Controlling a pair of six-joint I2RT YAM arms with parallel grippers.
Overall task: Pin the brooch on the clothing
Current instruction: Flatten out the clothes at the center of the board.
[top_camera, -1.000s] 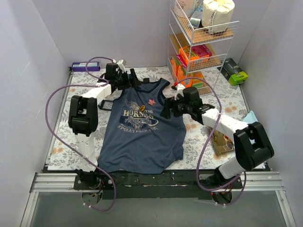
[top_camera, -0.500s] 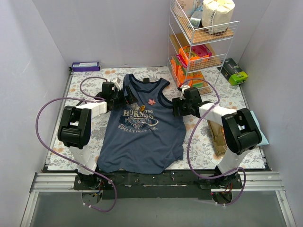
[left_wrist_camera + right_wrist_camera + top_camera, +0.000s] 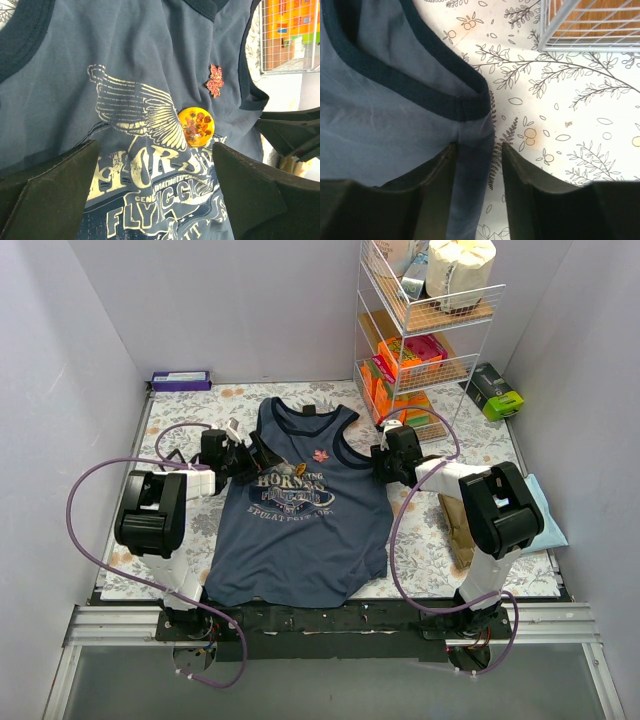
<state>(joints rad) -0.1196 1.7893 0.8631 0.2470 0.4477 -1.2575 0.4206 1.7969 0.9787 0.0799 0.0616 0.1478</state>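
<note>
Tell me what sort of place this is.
Probably a robot test booth: plain pale walls box in a floral tablecloth, with a wire rack of household goods at the back.

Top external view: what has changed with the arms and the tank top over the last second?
Both arms moved lower. The left gripper drew from the far shoulder strap to the chest print of the tank top; the right gripper shifted slightly right, to the armhole edge. The left is open, the right closing; both are empty. The top, orange brooch and red brooch stayed.
</note>
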